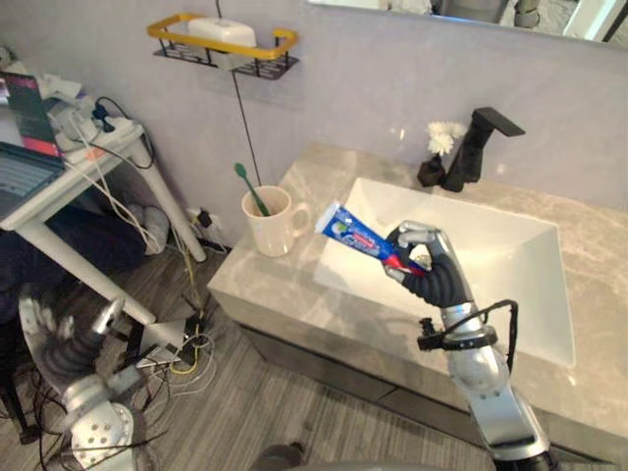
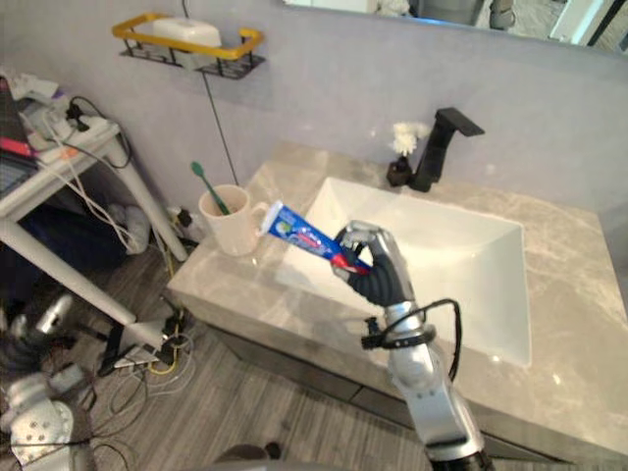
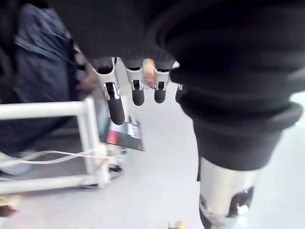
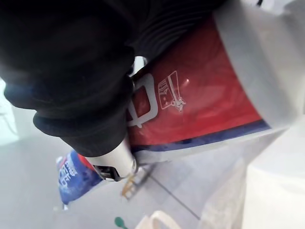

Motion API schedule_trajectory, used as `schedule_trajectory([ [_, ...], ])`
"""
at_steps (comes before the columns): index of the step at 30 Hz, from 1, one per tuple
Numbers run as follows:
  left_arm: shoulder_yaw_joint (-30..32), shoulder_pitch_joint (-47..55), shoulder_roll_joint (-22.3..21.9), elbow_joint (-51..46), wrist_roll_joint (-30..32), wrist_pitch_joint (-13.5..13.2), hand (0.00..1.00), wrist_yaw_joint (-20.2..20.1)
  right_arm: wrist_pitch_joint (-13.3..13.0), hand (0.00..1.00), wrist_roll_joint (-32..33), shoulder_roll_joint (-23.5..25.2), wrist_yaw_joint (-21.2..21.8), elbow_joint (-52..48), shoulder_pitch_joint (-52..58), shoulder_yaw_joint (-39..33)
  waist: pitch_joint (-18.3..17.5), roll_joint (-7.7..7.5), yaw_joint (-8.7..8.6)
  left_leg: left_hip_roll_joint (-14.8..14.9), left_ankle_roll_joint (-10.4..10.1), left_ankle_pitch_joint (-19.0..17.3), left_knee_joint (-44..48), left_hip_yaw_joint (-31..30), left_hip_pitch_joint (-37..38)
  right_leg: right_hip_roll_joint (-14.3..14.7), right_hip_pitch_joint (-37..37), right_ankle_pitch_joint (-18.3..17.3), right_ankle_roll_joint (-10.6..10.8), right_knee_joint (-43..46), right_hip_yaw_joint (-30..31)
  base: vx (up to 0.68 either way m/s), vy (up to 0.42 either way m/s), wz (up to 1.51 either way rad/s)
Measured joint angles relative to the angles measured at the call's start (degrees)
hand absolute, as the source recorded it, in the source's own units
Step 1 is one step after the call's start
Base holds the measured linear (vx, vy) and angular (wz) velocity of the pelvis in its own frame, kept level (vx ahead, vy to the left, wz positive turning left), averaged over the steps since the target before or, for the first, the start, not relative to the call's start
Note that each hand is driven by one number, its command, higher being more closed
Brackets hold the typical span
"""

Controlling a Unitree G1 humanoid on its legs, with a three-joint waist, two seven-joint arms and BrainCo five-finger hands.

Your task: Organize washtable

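A grey marble washtable (image 1: 265, 285) stands against a pale wall, with a white rectangular sink (image 1: 510, 265) set into it.

Left eye view: a black tap (image 1: 479, 147) and a small dark vase (image 1: 430, 173) of white flowers stand behind the sink. A cream mug (image 1: 270, 228) holding a green toothbrush (image 1: 251, 192) stands on the counter just left of the sink. The right hand (image 1: 432, 273) is curled round a blue and red toothpaste tube (image 1: 353, 234), held in the air above the sink's left edge, its far end toward the mug. The left hand (image 1: 54, 339) hangs low over the wooden floor (image 1: 255, 412), beside a white side table (image 1: 69, 191). A yellow-railed shelf (image 1: 221, 44) is fixed to the wall.

Right eye view: the same scene, with more counter showing to the right of the sink.

Left wrist view: the left hand's fingers (image 3: 116, 102) hang straight and loose, holding nothing, with the side table's white frame past them.

Right wrist view: the tube's red side lies close against the right hand, and the toothbrush's green tip shows beyond.
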Motion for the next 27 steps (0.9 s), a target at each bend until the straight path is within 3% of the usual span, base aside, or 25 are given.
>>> schedule_trajectory([
  [5, -9.78, -0.19, 0.02, -11.90, 0.22, -1.36, 0.00, -0.26, 0.01, 1.00, -0.01, 1.07, 0.00, -0.02, -1.96, 0.68, -0.36, 0.08, -0.18, 0.00, 0.12, 0.15, 0.21, 0.11, 0.61, 0.01, 0.61, -0.03, -0.04, 0.02, 0.17, -0.04, 0.009, -0.02],
  [10, -17.92, -0.24, 0.86, -17.29, -1.87, -1.78, 0.00, -1.65, 0.06, 1.00, -0.01, 1.20, -0.03, -0.05, -3.31, 1.53, -1.76, 0.10, -0.19, 0.12, 0.04, 0.90, -0.37, 0.38, 0.94, 0.04, 0.47, -0.04, -0.05, 0.02, 0.59, -0.04, 0.006, -0.03],
  [19, -29.60, -1.89, 6.20, -18.54, -17.29, -2.08, 0.00, -7.76, 0.15, 1.00, 1.65, 1.22, -2.25, -0.05, -5.64, 3.56, -2.47, -1.00, -0.30, 0.55, -0.17, 1.85, -1.89, 1.88, 2.31, 0.05, 0.28, 0.02, -0.02, 0.05, 2.46, -0.04, 0.007, -0.09],
  [27, -38.15, -5.66, 8.48, -17.87, -22.62, -1.35, 0.00, -9.01, 0.22, 1.00, 3.78, 1.32, -3.83, -0.03, -8.71, 5.45, -2.71, -1.38, -0.99, 0.47, 0.05, 2.39, -3.41, 2.95, 3.51, -0.37, 0.22, 0.17, 0.20, 0.05, 3.46, 0.01, 0.021, -0.06],
])
